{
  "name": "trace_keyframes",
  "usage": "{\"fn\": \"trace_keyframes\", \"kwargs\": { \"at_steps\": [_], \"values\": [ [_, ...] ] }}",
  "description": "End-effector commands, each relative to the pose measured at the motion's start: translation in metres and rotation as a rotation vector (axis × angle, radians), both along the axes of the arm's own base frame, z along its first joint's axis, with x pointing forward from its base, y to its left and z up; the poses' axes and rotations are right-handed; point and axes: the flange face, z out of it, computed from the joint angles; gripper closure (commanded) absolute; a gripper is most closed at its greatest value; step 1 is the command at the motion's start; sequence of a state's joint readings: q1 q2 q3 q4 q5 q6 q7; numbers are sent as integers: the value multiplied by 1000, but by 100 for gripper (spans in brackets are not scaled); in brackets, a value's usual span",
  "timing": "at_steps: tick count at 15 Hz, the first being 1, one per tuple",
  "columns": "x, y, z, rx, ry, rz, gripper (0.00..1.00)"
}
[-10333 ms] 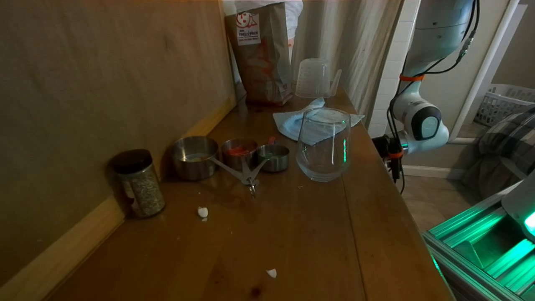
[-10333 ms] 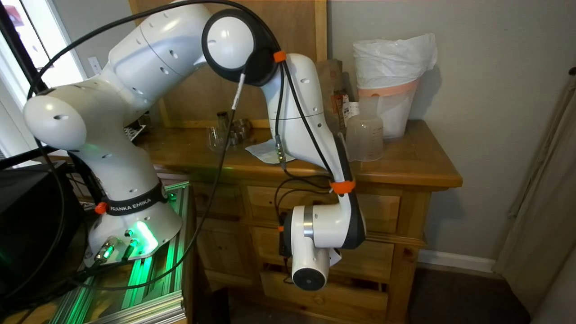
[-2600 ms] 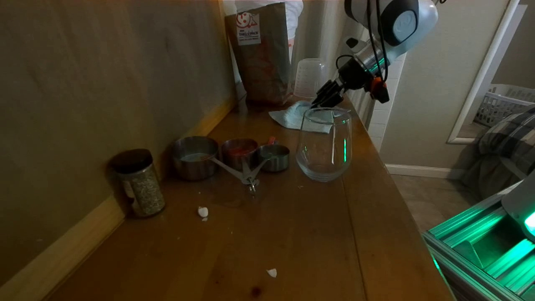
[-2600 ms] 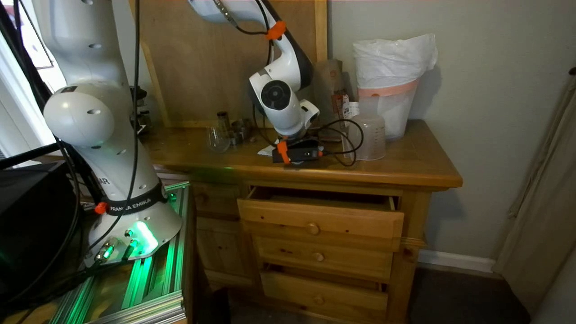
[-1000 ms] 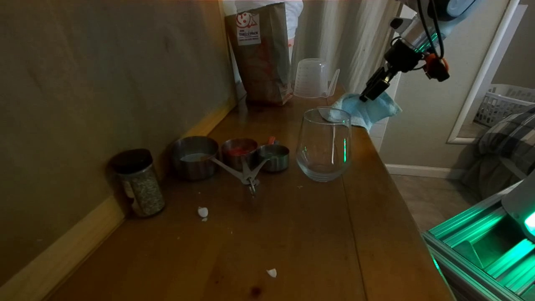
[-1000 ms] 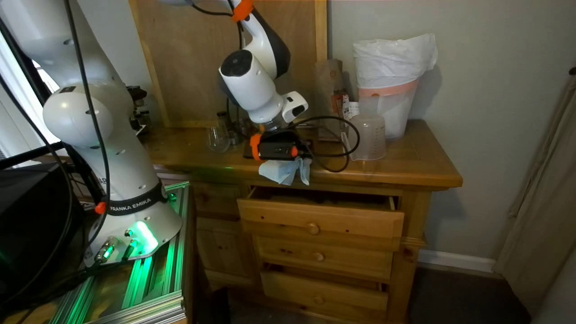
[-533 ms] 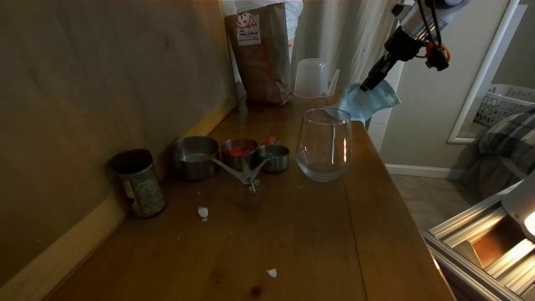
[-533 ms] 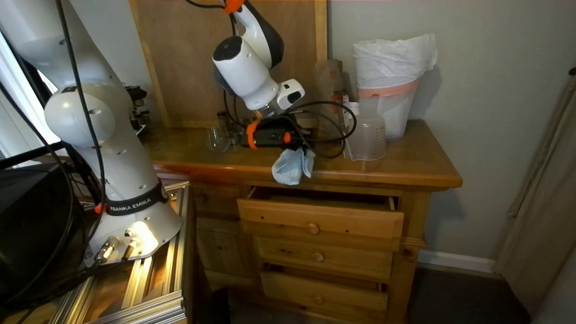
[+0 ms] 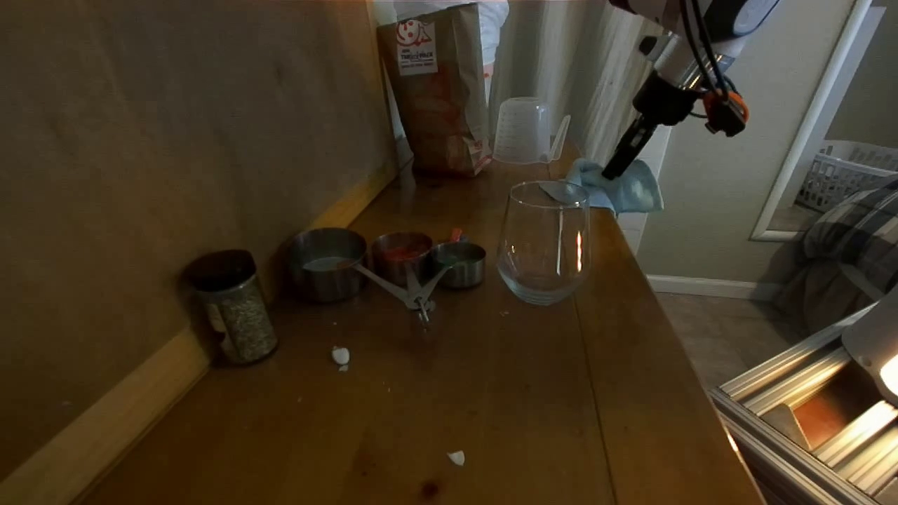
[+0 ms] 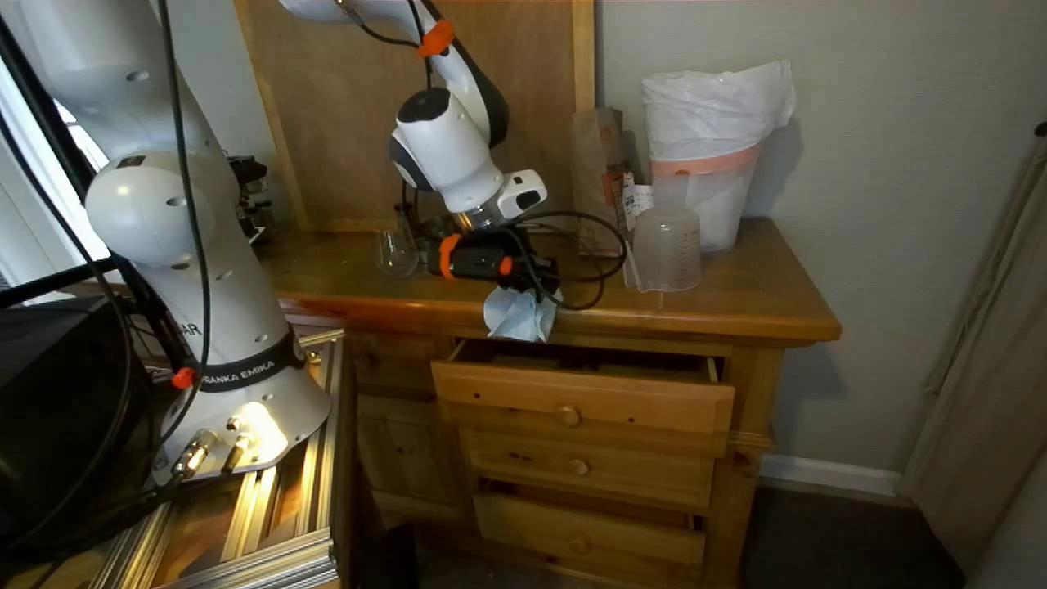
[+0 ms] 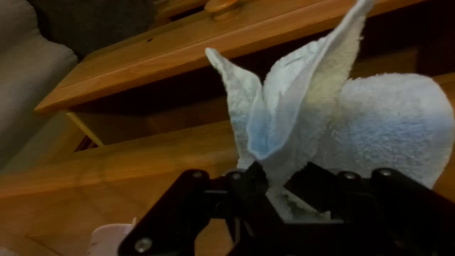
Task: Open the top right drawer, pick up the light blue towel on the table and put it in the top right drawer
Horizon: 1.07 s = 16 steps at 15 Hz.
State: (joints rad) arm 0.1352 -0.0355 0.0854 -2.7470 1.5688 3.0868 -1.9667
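The wooden counter (image 9: 491,393) is carrying a dark-lidded jar (image 9: 238,319), measuring cups (image 9: 326,273), a clear glass (image 9: 541,245), a plastic jug (image 9: 520,133), a paper bag (image 9: 442,105), a bin (image 10: 713,196) and white fragments (image 9: 457,458).

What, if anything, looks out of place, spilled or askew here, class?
Small, irregular white fragments lie scattered on the brown wooden tabletop like uncleared debris, too small to identify. The light-brown wooden bottom drawer also looks slightly ajar, a dark gap showing above its front, though the task doesn't involve it.
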Motion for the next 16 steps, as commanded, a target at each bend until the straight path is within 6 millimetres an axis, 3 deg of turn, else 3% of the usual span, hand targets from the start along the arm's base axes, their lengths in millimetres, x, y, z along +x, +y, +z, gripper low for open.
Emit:
{"fn": "trace_keyframes", "kwargs": {
  "at_steps": [1,6,7,10,16],
  "values": [
    [0,2,-4,6,13,5,87],
    [0,4,-7,10,21,9,87],
    [3,-3,-11,-13,31,1,95],
    [3,-25,-12,-54,36,17,95],
    [12,-48,-15,-94,51,160,95]
  ]
}}
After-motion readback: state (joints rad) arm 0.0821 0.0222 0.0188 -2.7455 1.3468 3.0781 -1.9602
